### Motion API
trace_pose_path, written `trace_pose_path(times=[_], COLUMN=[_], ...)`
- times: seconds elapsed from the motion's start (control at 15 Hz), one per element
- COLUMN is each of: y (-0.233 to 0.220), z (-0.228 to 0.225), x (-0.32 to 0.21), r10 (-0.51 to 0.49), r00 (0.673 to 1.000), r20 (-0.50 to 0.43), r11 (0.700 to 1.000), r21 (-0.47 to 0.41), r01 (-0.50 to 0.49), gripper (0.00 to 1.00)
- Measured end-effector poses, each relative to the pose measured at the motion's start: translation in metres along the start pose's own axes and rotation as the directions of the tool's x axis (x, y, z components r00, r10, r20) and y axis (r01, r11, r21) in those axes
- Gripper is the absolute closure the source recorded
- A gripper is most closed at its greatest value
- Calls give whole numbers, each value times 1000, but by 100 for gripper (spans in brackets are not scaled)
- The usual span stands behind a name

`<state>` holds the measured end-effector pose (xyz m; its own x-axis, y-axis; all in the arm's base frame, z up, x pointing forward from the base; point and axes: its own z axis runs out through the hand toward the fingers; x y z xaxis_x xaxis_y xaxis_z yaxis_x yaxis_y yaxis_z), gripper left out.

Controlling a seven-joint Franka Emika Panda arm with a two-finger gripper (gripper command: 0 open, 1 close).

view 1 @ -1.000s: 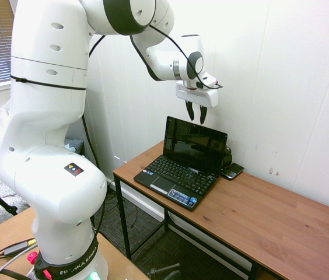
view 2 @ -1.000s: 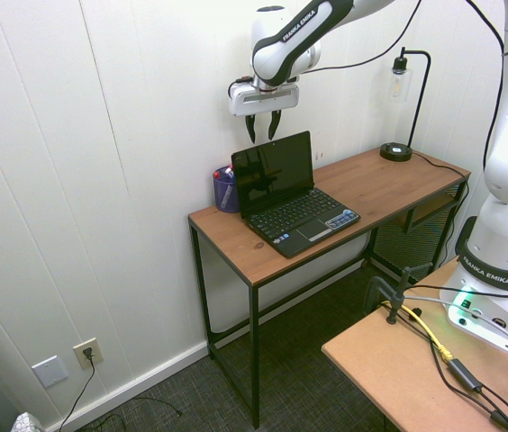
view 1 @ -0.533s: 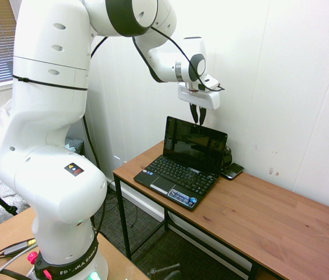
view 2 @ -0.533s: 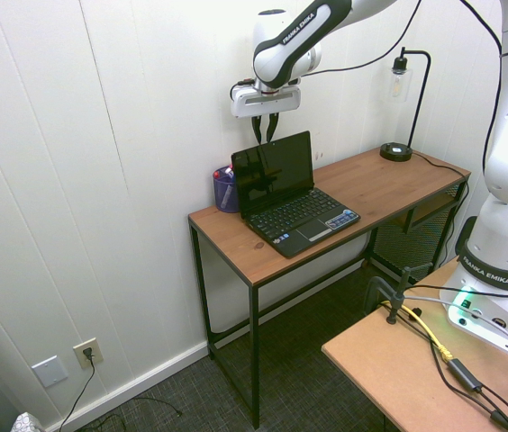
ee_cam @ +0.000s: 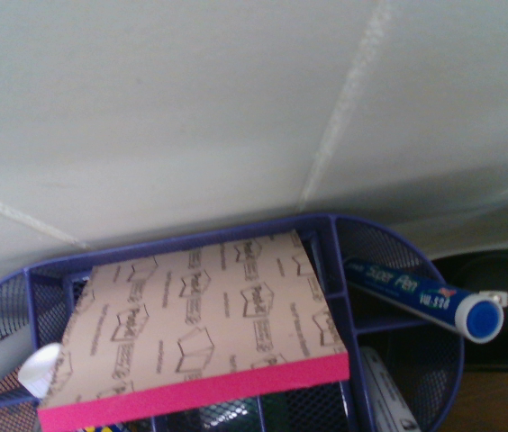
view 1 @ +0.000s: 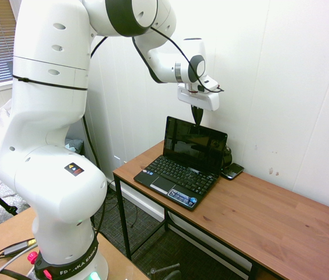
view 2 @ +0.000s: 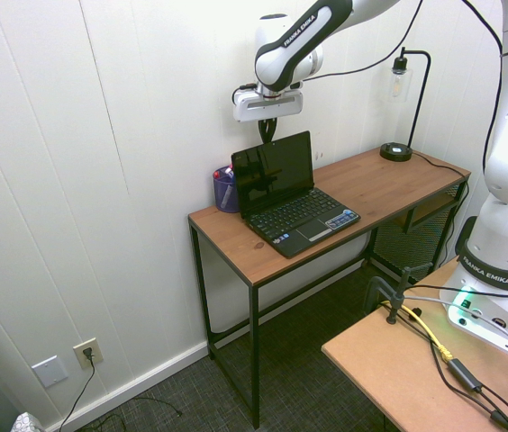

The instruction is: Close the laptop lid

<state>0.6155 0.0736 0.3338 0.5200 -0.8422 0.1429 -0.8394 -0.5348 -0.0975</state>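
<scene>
A small black netbook stands open on the wooden desk (view 1: pixel 269 216), its base (view 1: pixel 175 175) towards the desk's front. The laptop lid (view 1: pixel 195 146) is upright with a glossy dark screen and also shows in the second exterior view (view 2: pixel 272 171). My gripper (view 1: pixel 196 118) hangs shut just above the lid's top edge, pointing straight down with nothing between its fingers. From the other side the gripper (view 2: pixel 268 135) sits over the lid's back edge, close to the wall. The wrist view shows no laptop.
A purple mesh organiser (view 2: pixel 225 189) stands behind the lid by the wall, holding a sticky-note pad (ee_cam: pixel 200 324) and a blue marker (ee_cam: pixel 421 292). A black phone (view 1: pixel 233 171) lies to the right of the lid. A desk lamp (view 2: pixel 396 151) stands at the desk's far end.
The fingers went from open to shut over the last second. The gripper came down slightly towards the lid's top edge. The lid has not moved.
</scene>
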Motion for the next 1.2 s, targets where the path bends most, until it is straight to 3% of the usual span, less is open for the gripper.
trace_pose_path(times=[0.67, 1.2], y=[90, 173], z=[12, 70], x=[-44, -79], r10=[18, 47], r00=[999, 993], r20=[38, 105], r11=[1000, 994], r21=[-18, -100], r01=[-17, -37], gripper=[100, 100])
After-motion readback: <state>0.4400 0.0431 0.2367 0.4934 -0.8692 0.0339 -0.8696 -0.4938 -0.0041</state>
